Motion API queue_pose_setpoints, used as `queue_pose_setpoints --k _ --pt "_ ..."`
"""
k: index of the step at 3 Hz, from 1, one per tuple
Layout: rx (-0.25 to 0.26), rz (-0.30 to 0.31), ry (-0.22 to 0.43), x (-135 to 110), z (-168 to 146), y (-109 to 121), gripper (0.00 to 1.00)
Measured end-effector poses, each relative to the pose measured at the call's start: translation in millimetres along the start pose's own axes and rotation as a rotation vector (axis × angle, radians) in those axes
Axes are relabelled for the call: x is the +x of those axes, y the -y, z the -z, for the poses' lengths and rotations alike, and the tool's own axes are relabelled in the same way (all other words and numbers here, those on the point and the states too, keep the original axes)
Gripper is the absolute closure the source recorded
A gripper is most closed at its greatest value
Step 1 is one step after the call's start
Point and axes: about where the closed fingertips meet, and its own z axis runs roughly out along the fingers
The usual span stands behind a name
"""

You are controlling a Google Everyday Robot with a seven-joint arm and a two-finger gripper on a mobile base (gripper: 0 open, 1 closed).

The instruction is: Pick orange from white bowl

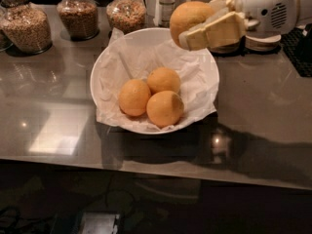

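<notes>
The gripper (pixel 197 24) is over the white bowl's (pixel 95 74) far right rim, clamped on the orange (pixel 187 14). Its near finger (pixel 214 30) covers the fruit's lower right side, and the other finger is mostly tucked behind it. That bit of rim is hidden too. The arm (pixel 273 9) runs off the right edge. Behind the bowl, three jars (pixel 78 14) and a bottle (pixel 166 5) lose their tops to the upper edge. Something round (pixel 261 42) right of the bowl, maybe stacked dishes, is mostly blocked by the arm.
</notes>
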Motion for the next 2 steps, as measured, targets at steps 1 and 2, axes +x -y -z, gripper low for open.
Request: queue_pose_setpoints --k 1,2 --pt "0.015 0.018 0.057 2.0 13.5 -39.6 1.00" --pt "0.008 0.015 0.135 13.9 34.9 -79.3 1.00"
